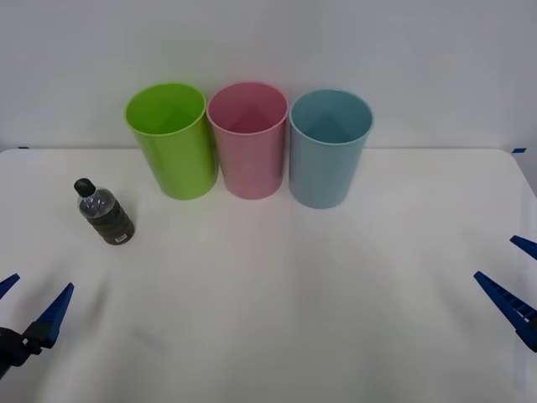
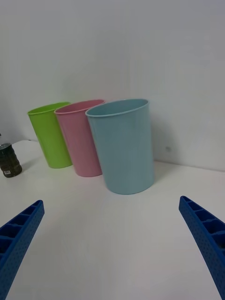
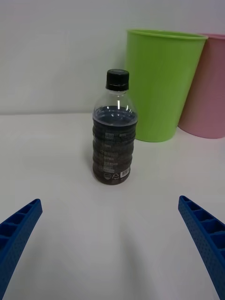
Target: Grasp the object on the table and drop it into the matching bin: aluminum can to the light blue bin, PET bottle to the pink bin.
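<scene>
The PET bottle (image 1: pixel 105 214) stands upright on the left side of the white table (image 1: pixel 294 294); it is small and clear, with a black cap and dark contents. In the left wrist view the bottle (image 3: pixel 114 136) is straight ahead of my open left gripper (image 3: pixel 112 243), a short way off and untouched. That left gripper (image 1: pixel 29 300) hovers near the table's front left corner. The pink bin (image 1: pixel 247 143) stands at the back between two others, with the light blue bin (image 1: pixel 329 151) on its right. My right gripper (image 1: pixel 516 277) is open at the right edge, facing the light blue bin (image 2: pixel 123 145).
A lime green bin (image 1: pixel 172 143) stands left of the pink one, nearest the bottle, and all three bins touch or nearly touch in a row by the back wall. Bare tabletop stretches across the middle and front.
</scene>
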